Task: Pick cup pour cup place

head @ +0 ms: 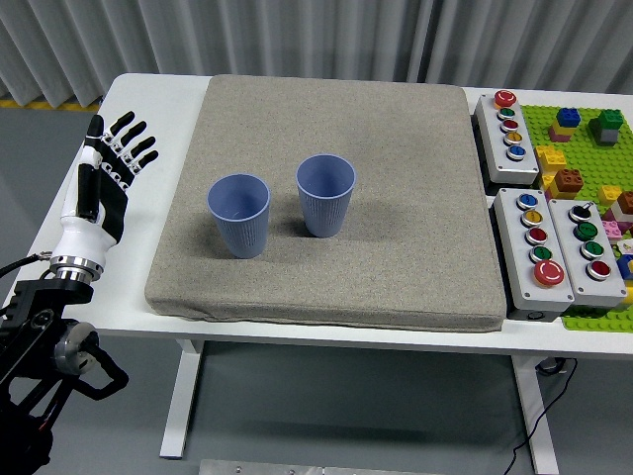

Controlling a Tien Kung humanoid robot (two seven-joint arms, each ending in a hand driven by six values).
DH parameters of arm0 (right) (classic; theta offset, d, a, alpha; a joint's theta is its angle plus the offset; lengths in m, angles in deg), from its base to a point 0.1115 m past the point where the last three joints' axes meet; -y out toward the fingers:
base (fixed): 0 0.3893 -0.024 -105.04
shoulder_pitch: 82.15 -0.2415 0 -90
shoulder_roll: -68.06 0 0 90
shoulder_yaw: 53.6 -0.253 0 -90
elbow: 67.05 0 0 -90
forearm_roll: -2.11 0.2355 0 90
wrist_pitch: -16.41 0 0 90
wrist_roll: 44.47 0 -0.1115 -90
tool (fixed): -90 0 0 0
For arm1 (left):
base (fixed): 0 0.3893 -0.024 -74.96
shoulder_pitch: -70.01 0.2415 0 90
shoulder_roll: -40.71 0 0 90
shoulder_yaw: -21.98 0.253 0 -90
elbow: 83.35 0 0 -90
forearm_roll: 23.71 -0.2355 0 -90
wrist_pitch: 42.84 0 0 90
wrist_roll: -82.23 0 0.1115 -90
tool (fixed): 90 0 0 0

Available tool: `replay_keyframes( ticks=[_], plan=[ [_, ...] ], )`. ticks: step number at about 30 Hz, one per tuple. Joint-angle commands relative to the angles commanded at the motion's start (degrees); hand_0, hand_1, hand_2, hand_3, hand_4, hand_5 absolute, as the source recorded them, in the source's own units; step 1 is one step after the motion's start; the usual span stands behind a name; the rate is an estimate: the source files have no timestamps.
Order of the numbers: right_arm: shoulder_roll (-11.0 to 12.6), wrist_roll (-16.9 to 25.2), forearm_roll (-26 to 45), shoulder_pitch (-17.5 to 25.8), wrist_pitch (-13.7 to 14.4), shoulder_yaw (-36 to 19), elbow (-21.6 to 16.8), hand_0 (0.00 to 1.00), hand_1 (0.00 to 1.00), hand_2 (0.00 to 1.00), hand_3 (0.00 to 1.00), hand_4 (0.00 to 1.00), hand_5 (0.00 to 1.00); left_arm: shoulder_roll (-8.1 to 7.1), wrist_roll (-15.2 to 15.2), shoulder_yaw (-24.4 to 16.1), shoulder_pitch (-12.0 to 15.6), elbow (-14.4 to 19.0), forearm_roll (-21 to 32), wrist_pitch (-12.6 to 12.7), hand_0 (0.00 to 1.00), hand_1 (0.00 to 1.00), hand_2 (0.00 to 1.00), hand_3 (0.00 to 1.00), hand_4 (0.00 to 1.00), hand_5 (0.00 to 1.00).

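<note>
Two blue ribbed cups stand upright on a grey pad (396,267). The left cup (238,215) is nearer to me, and the right cup (325,195) stands a little farther back; a small gap separates them. I cannot see anything inside either one. My left hand (117,150) hovers over the table's left edge, well to the left of the left cup, with its fingers spread and holding nothing. My right arm does not show.
Three grey button boxes (507,138) (535,242) (590,247) line the pad's right side. Beyond them lies a green baseplate (584,148) with several coloured bricks. The white table (168,129) shows as a strip left of the pad.
</note>
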Motion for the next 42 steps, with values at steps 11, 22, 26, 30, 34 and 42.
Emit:
replay_keyframes(
  ticks=[11, 22, 26, 30, 34, 42],
  plan=[
    [0.1, 0.0, -0.7, 0.0, -0.1, -0.5, 0.0, 0.642, 0.600, 0.507, 0.575, 0.002, 0.002, -3.32, 0.5, 0.3, 7.8, 5.3, -4.5, 2.4, 0.779, 0.791, 0.869, 0.899, 0.907, 0.998],
    [0.0, -0.1, -0.8, -0.1, -0.2, -0.4, 0.0, 0.642, 0.600, 0.507, 0.574, 0.002, 0.002, -5.36, -3.4, 2.5, 9.6, 6.9, -22.2, 1.5, 0.885, 0.899, 0.998, 0.998, 0.946, 0.316],
    [-0.1, -0.1, -0.6, -0.1, -0.1, -0.2, -0.1, 0.642, 0.599, 0.507, 0.575, 0.002, 0.002, -5.10, -4.5, 4.0, 9.1, 5.7, -27.2, 1.1, 0.920, 0.930, 0.998, 0.998, 0.923, 0.186],
    [-0.1, -0.2, -0.6, -0.1, -0.1, -0.2, -0.1, 0.642, 0.599, 0.507, 0.575, 0.002, 0.002, -4.97, -5.0, 5.5, 8.8, 4.7, -28.1, 0.2, 0.920, 0.930, 0.998, 0.998, 0.923, 0.186],
    [-0.2, -0.2, -0.3, 0.0, 0.0, -0.1, -0.1, 0.641, 0.599, 0.507, 0.574, 0.002, 0.002, -4.97, -5.3, 6.8, 8.3, 3.8, -28.5, -0.5, 0.936, 0.947, 0.998, 0.998, 0.918, 0.167],
    [-0.2, -0.2, 0.2, -0.1, 0.1, 0.1, -0.1, 0.641, 0.599, 0.507, 0.574, 0.002, 0.002, -3.77, -4.9, 9.5, 4.8, -1.2, -28.0, -0.5, 0.937, 0.948, 0.998, 0.998, 0.925, 0.188]
  ],
)
